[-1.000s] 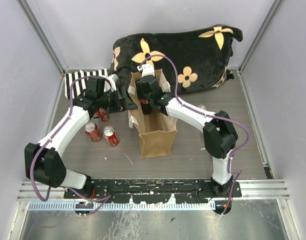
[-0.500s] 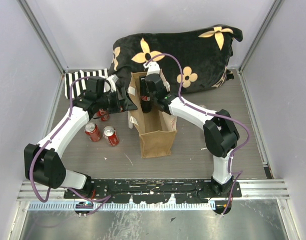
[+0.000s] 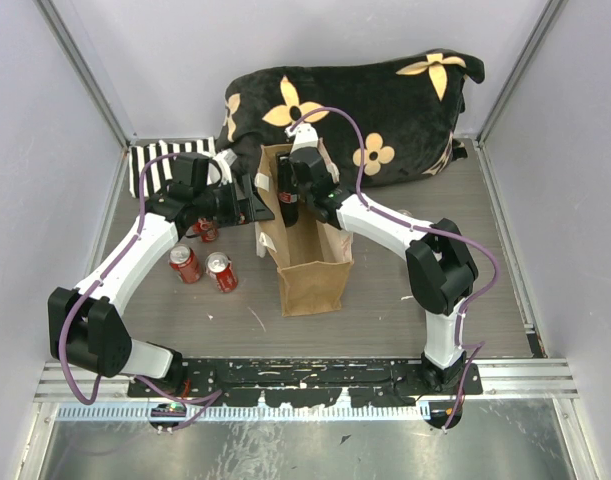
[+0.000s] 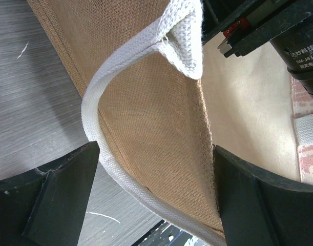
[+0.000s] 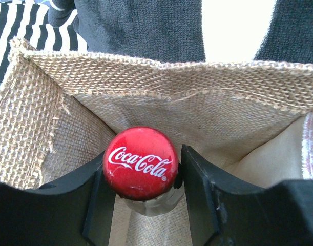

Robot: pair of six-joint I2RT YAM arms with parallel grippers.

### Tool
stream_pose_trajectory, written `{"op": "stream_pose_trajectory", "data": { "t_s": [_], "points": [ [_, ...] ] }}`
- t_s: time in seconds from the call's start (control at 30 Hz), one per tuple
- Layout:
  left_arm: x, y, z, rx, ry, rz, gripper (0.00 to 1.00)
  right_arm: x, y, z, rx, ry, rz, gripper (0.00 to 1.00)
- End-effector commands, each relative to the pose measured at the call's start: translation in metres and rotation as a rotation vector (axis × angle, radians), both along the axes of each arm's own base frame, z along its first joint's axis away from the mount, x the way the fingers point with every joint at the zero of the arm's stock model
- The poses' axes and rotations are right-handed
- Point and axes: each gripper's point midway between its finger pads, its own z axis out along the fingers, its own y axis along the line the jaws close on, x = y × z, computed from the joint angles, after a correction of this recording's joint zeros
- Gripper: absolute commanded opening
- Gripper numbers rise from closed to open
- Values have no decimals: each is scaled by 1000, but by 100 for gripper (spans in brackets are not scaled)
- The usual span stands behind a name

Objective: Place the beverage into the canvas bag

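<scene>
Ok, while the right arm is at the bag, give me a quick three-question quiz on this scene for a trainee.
1. True or false: the right gripper is shut on the red-capped Coca-Cola bottle.
2. Count: in the top view, how many red soda cans sit on the grey wood-grain table left of the tall tan canvas bag with cream strap handles?
3. Where is the bottle? A) at the bag's open mouth; B) lying on the table; C) among the cans.
Key: 1 true; 2 three; 3 A.
</scene>
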Motion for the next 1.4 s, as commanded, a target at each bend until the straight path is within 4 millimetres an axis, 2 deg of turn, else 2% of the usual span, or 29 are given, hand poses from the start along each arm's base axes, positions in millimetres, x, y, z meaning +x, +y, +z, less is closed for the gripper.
{"op": "stream_pose_trajectory", "data": {
  "t_s": [0.0,0.43,0.7,0.83,0.87,0.93,1.07,1.17,1.37],
  "points": [
    [-1,-3,0,-8,-18,-27,94,13,17,112,245,-246,10,1],
    [-1,-3,-3,-1,-24,-30,94,14,33,75,172,-201,34,1],
    [2,-4,-4,-6,-26,-32,95,10,33,60,132,-170,31,2],
    [3,-5,-2,-9,-29,-32,95,6,28,60,121,-171,28,30],
    [2,-5,-2,-9,-30,-33,95,5,27,61,119,-172,29,41],
    [2,-4,-1,-10,-34,-33,95,3,25,63,117,-175,29,52],
    [-1,-4,-2,-10,-35,-34,95,0,24,68,108,-182,33,65],
    [-2,-3,0,-10,-40,-35,95,-3,23,72,107,-187,33,72],
    [-3,-2,1,-8,-45,-36,95,-6,21,76,103,-189,28,77]
  ]
}}
